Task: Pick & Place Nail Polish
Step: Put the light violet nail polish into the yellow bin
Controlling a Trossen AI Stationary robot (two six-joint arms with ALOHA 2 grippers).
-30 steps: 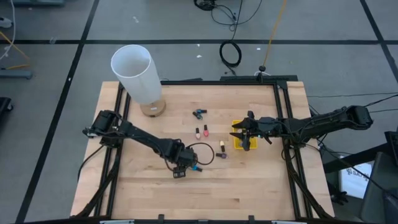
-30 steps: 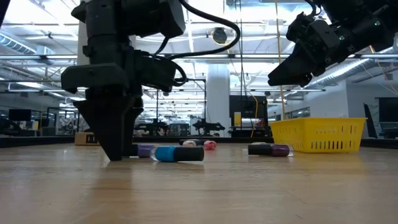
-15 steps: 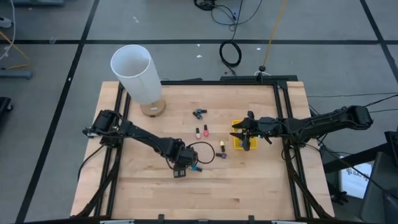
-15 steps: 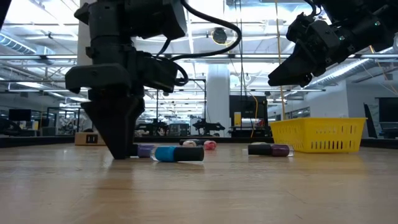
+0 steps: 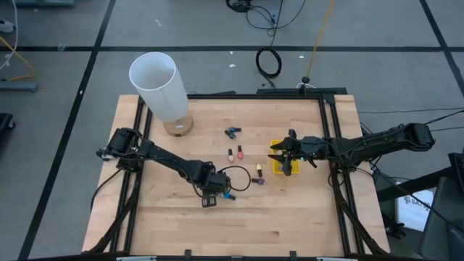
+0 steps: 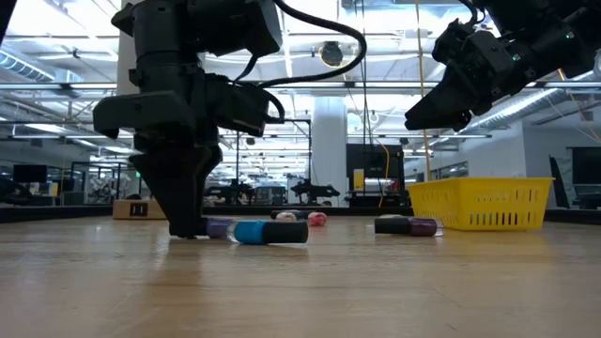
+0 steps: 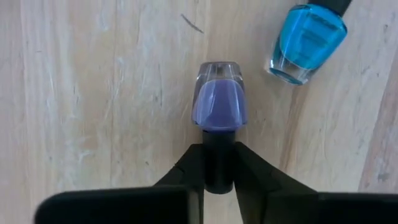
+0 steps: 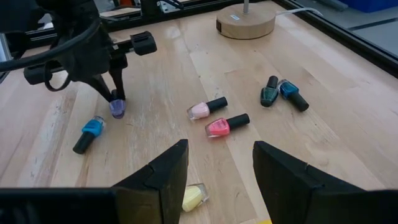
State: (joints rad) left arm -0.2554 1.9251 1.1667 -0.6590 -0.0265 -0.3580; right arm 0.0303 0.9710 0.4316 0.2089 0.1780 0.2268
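A purple nail polish bottle (image 7: 219, 99) lies on its side on the wooden table, and my left gripper (image 7: 217, 152) is shut on it in the table's near middle (image 5: 210, 196). A blue bottle (image 7: 308, 37) lies just beside it. My right gripper (image 8: 221, 171) hangs open above the yellow bin (image 5: 281, 165) at the right, holding nothing. Pink and red bottles (image 5: 234, 154), two teal ones (image 5: 231, 132) and a yellow and a purple one (image 5: 258, 175) lie loose at mid-table. My left gripper pinches the purple bottle's dark cap (image 7: 217, 171) between its two fingers. The fingers come from above, pointing down, and close on the cap from its two sides. The bottle lies flat on the table, its glass end (image 6: 219, 226) sticking out past the fingers.
A big white cylinder (image 5: 158, 83) stands upright at the far left on a round wooden base (image 5: 177, 127). Black rails (image 5: 328, 138) run along the table's edges. A black cable loop (image 5: 235, 177) trails from my left arm near the blue bottle.
My left gripper has shut on the purple bottle's cap, its fingers closing in from wide apart while staying low at the table. The bottle has stayed lying where it was.
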